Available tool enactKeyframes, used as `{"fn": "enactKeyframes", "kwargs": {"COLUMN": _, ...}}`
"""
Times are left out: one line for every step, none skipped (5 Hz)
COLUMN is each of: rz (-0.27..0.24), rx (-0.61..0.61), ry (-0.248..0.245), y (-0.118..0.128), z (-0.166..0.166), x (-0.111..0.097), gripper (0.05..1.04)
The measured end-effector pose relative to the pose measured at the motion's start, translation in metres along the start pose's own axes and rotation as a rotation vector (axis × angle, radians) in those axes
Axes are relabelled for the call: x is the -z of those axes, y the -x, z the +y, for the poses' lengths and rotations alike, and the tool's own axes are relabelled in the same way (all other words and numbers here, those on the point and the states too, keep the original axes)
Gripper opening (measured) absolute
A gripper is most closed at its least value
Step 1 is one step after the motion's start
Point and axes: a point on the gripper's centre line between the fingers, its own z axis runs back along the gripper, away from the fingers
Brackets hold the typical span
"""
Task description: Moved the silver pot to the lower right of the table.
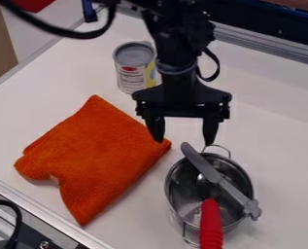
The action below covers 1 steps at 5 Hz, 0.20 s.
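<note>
Gripper, black, two-fingered (183, 136): set wide, holding nothing, just beyond the pot's far rim. Pot, silver, round, metal (180, 186): right of the orange cloth (99, 154), towards the table's (282, 146) near side. Advisable: pinch the bare far rim, clear of the grey knife-like utensil (219, 180) lying across; slide gently. Uncertain: gripper height. Red handle (211, 224): end cut off by the lower edge.
</note>
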Motion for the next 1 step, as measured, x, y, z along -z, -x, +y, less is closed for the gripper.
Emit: {"fn": "enactKeyframes", "kwargs": {"rz": -0.048, "rx": -0.057, "ry": 0.018, "y": -0.0282, "z": -0.0005, "x": 0.0006, "gripper": 0.997}}
